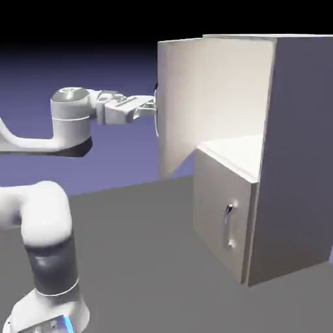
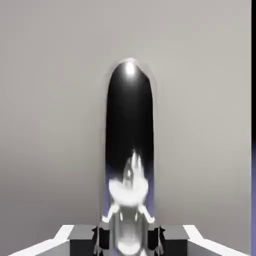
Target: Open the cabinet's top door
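Pincer (image 1: pixel 155 108) on top dr (image 1: pixel 179 107) hndl (image 2: pixel 129 125)

Dark grey tabletop (image 1: pixel 149 227), across lower frame. Cabinet (image 1: pixel 296 156) stands on it at right; robot base (image 1: pixel 49 309), lower left.

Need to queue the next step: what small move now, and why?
Probably ease the closed gripper slightly further along the door's opening arc: it grips the long curved silver handle, and the tall light-grey door already stands partly open.
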`<state>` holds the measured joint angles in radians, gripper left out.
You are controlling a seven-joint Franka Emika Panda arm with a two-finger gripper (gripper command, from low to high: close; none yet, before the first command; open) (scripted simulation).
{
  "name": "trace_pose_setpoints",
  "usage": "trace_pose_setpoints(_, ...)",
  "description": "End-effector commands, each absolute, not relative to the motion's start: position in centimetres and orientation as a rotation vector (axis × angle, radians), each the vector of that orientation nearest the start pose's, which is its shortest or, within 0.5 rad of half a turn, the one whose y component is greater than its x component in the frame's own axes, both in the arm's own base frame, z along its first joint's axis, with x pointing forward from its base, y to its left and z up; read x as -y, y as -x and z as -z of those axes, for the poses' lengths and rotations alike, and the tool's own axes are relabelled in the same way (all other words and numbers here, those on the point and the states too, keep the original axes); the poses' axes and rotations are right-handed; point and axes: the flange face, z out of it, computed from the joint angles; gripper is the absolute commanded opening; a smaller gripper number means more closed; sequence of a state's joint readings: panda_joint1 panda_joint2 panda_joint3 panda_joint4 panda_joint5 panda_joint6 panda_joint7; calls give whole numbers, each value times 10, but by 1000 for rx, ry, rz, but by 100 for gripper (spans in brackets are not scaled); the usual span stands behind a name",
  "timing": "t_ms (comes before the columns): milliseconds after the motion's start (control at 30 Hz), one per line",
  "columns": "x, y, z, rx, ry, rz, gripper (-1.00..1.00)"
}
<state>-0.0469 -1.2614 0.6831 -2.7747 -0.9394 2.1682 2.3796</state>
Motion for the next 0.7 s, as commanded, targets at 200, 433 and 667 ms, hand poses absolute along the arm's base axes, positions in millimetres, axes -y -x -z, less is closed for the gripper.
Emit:
trace_pose_setpoints(200, -228, -217, -547, -1801, 1473, 2315, -100)
trace_pose_setpoints(433, -292, -217, -547, -2044, 1347, 2398, -100)
trace_pose_setpoints(667, -347, -228, -547, -2259, 1215, 2457, -100)
